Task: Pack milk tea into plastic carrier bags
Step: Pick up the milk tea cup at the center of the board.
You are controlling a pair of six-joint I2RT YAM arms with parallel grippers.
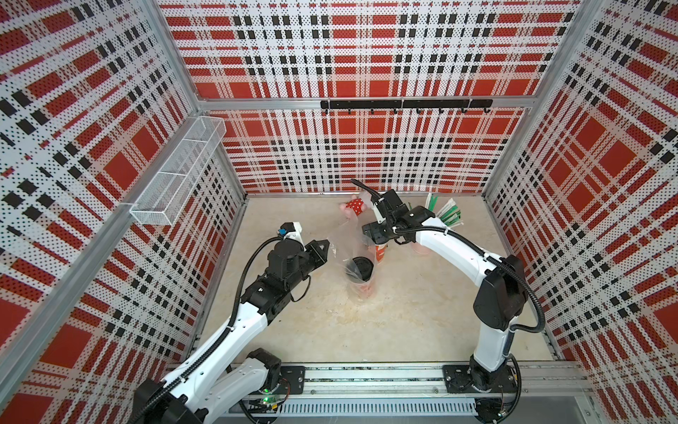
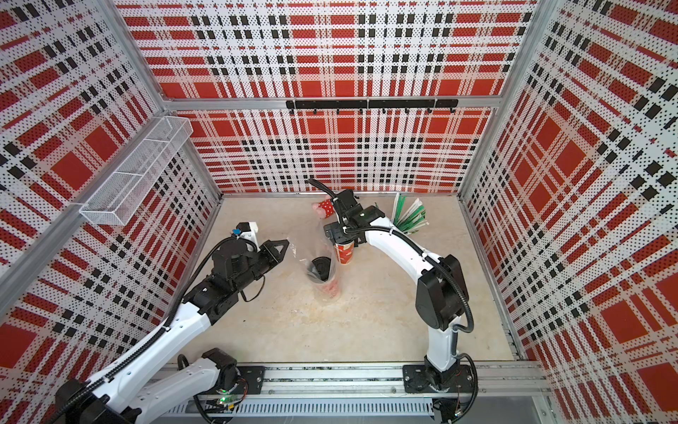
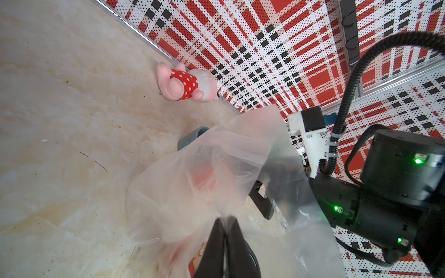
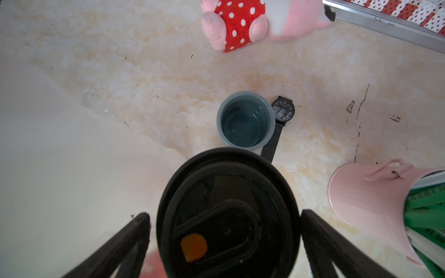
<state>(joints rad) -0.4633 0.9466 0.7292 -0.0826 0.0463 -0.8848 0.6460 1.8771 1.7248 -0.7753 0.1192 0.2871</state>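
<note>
The clear plastic carrier bag [image 1: 345,235] stands crumpled at mid-table. My left gripper [image 3: 226,217] is shut on a pinch of its film at the rim; its tips [image 1: 327,243] meet the bag's left edge. One milk tea cup, red with a black lid [image 1: 361,270], stands inside the bag and shows red through the film [image 3: 204,173]. The other milk tea cup [image 2: 345,253] stands just right of the bag. My right gripper [image 4: 225,215] hangs over its black lid [image 4: 228,192], open, with one finger [image 4: 137,233] on each side and a thin gap showing.
A short grey-blue cup [image 4: 245,120] and a black wristwatch [image 4: 283,112] sit just behind the second cup. A pink plush toy [image 1: 354,207] lies by the back wall. A pink cup of green-white straws [image 1: 445,216] stands at the back right. A wire basket [image 1: 179,172] hangs on the left wall.
</note>
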